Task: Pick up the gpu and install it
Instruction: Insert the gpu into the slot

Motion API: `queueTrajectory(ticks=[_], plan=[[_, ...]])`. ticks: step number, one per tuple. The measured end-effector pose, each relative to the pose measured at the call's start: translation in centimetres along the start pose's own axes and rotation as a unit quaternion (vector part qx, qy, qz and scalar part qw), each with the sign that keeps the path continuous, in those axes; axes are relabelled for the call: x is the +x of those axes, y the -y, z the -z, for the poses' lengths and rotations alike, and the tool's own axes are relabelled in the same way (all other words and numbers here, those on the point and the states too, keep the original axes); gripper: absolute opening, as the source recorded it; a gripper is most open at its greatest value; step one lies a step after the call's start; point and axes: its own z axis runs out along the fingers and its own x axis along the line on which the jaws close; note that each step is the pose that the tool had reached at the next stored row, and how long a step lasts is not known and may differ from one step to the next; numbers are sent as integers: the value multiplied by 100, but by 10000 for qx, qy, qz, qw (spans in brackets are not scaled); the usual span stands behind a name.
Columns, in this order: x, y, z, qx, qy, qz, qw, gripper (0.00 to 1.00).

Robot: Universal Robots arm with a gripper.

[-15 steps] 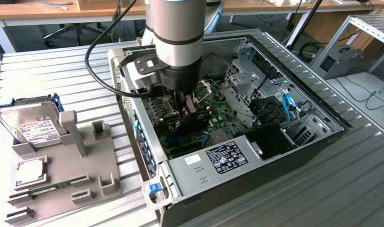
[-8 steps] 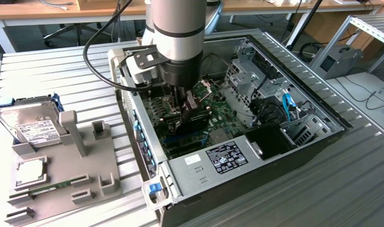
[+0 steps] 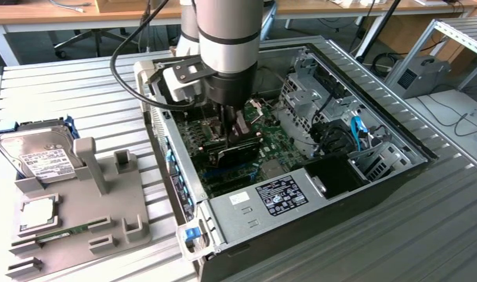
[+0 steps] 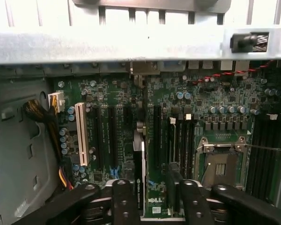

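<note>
The open computer case (image 3: 379, 126) lies on the metal table, and my arm reaches down into it. The gpu (image 3: 232, 154) stands on edge on the green motherboard (image 3: 274, 138), its black block facing up in the exterior view. In the wrist view the gpu (image 4: 139, 164) appears edge-on as a thin card rising from a slot, with a labelled strip along it. My gripper (image 3: 227, 130) hangs directly over the card. The gripper (image 4: 152, 201) is open. The card stands between the black fingers (image 4: 123, 199), close to one of them, with a gap of bare board to the other.
A grey holder block (image 3: 86, 217) on the exterior view's left carries a silver hard drive (image 3: 39, 155), a processor chip (image 3: 36, 214) and a memory stick (image 3: 62, 234). Inside the case are the power supply (image 3: 282, 197), drive cage (image 3: 305, 100), processor socket (image 4: 222, 159), white slot (image 4: 81, 133) and a cable bundle (image 4: 42, 117).
</note>
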Motion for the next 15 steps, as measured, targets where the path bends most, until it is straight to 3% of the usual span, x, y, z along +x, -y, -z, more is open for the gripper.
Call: queueTrajectory(ticks=[2, 5, 7, 9, 12, 13, 15], plan=[[-1, 64, -8, -49, -1, 3, 10000, 31], [-3, 220, -30, -179, -2, 8, 9998, 13], [-4, 323, -47, -277, -3, 7, 9996, 13], [-5, 411, -66, -395, -5, 4, 9992, 11], [-7, 539, -91, -615, -10, 0, 9981, 11], [-6, 550, -93, -638, -10, 0, 9980, 11], [-6, 553, -93, -648, -10, 0, 9979, 11]])
